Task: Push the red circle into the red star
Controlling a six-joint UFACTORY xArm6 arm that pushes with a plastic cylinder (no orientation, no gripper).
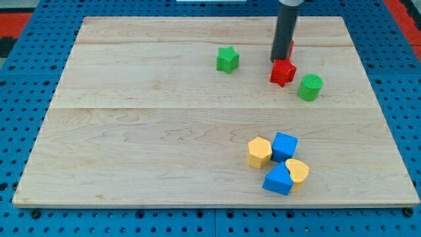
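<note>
The red star (283, 73) lies on the wooden board (145, 131) at the upper right. The red circle (291, 47) is mostly hidden behind my dark rod; only a red sliver shows at the rod's right edge, just above the star. My tip (281, 62) stands right at the star's top edge, between the two red blocks. I cannot tell whether the two red blocks touch.
A green star (227, 60) lies to the left of the rod. A green circle (310, 87) sits just right of and below the red star. At the lower right cluster a yellow hexagon (259, 152), a blue cube (285, 145), a yellow heart (298, 171) and another blue block (278, 179).
</note>
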